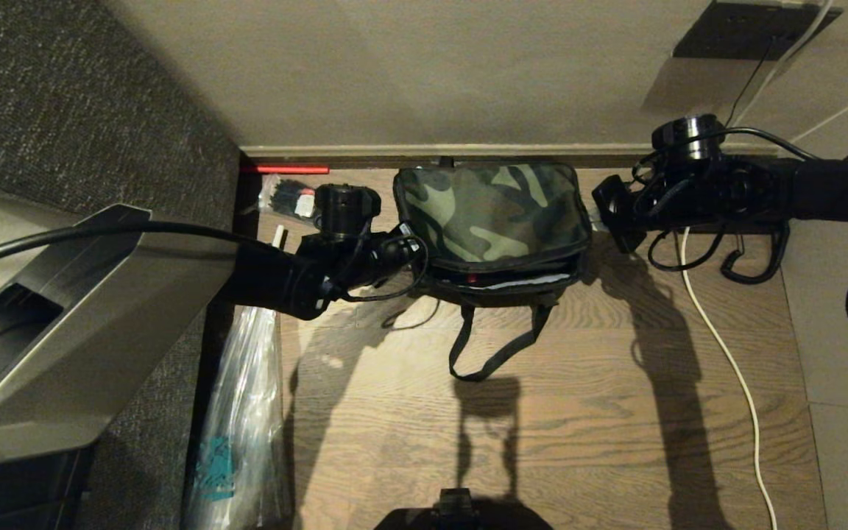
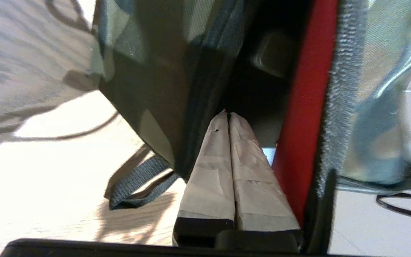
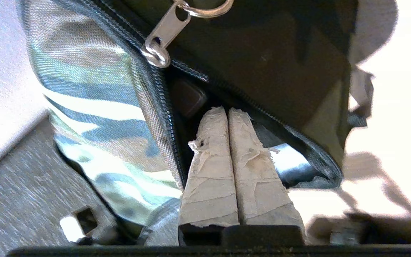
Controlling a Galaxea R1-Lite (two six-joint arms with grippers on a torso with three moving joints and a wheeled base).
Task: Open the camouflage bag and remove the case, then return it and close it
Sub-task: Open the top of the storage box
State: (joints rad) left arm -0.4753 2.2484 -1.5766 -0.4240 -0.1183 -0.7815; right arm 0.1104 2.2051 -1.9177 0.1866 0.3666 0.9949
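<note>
The camouflage bag [image 1: 490, 217] sits on the wooden floor against the wall. Its lid is unzipped and lifted a little at the front. My left gripper [image 1: 408, 244] is at the bag's left side. In the left wrist view the left gripper [image 2: 228, 114] is shut, its taped tips in the gap between the bag's wall [image 2: 155, 82] and the red lid lining [image 2: 307, 107]. My right gripper [image 1: 610, 211] is at the bag's right side. The right wrist view shows the right gripper [image 3: 227, 110] shut and empty, inside the zipper opening below the metal zipper pull [image 3: 162, 35]. A dark rounded corner of the case [image 3: 189, 96] [image 2: 271, 53] lies inside.
The bag's black strap handle [image 1: 494, 346] trails forward over the floor. Clear plastic bags [image 1: 247, 412] lie along the left, beside a grey housing [image 1: 85, 331]. A white cable [image 1: 726, 346] runs down the floor on the right. The wall [image 1: 424, 73] stands right behind the bag.
</note>
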